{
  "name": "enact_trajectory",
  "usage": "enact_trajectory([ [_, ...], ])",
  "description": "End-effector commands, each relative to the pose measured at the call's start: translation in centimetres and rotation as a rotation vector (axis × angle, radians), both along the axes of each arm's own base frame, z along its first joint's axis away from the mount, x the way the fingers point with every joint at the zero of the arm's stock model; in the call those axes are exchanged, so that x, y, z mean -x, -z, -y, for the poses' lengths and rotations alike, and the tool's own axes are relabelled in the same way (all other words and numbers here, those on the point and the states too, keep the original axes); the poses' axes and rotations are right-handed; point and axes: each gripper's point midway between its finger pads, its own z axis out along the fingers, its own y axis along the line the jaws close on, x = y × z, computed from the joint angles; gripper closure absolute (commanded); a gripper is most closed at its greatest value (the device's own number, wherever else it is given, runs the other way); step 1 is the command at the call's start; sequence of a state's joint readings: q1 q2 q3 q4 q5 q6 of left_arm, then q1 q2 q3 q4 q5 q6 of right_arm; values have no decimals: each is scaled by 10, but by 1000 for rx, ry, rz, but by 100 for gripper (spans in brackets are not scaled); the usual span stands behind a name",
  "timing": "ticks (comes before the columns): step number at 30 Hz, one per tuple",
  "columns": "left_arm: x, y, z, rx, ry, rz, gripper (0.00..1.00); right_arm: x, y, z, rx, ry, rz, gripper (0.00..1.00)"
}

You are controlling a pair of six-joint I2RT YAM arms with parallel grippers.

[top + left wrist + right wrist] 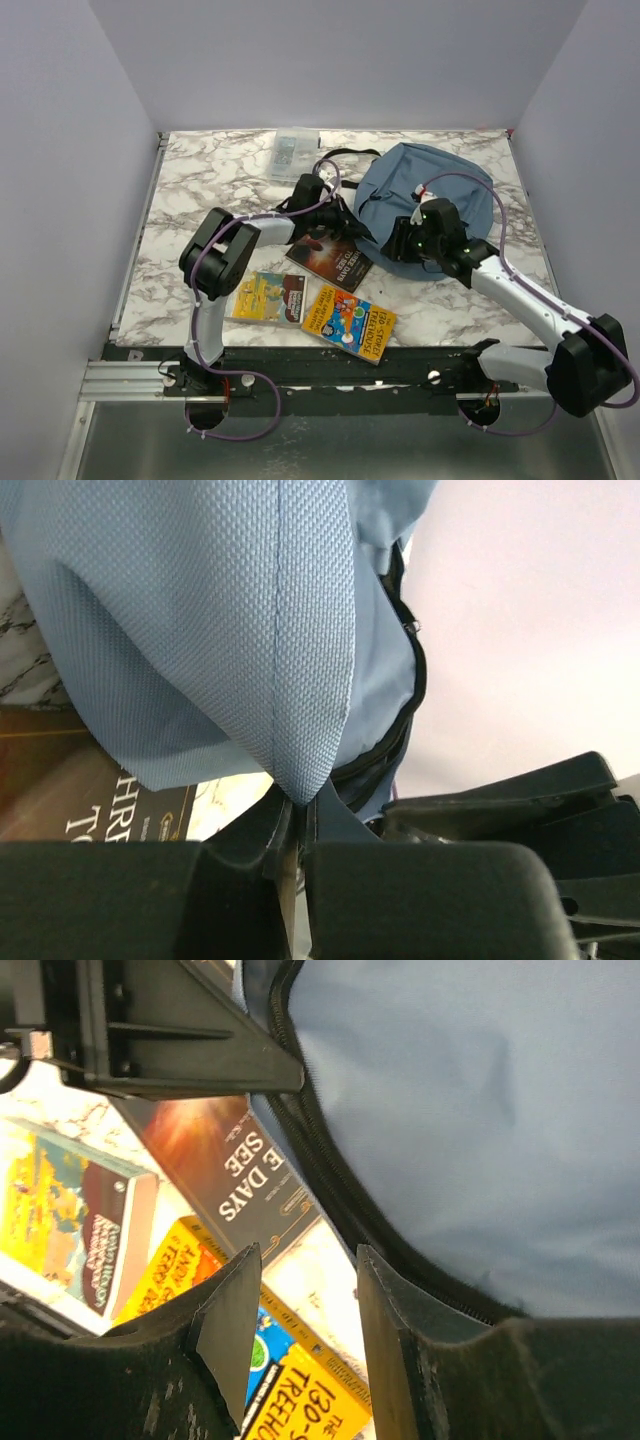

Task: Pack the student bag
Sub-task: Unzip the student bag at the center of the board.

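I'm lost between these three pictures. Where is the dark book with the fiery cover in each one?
Top external: the dark book lies mid-table, at the lower left edge of the student bag.
Left wrist: the book is at lower left, peeking from under the bag's fabric.
Right wrist: the book is at upper middle, left of the bag.
Shared landmark: the blue student bag.

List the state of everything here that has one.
student bag: lying down, zip state unclear.
left gripper: shut on the student bag's fabric.
right gripper: open, holding nothing.
dark book: closed, flat, beside the bag.
yellow-and-brown book: closed, flat.
yellow treehouse book: closed, flat.
clear box: lid state unclear.
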State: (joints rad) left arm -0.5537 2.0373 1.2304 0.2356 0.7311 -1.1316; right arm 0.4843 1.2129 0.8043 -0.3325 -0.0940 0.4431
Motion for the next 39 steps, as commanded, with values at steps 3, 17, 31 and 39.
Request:
enact_trajectory([
  [3,-15,-53,9,297,-60,202,100,40,34,-14,-179,0,-117,57],
  [17,2,-63,7,416,-25,211,100,26,6,8,-2,-24,-20,56],
  [31,5,-66,9,412,29,275,100,-27,-18,31,337,-66,24,42],
  [39,7,-72,11,422,51,272,100,-27,10,17,285,-123,18,42],
])
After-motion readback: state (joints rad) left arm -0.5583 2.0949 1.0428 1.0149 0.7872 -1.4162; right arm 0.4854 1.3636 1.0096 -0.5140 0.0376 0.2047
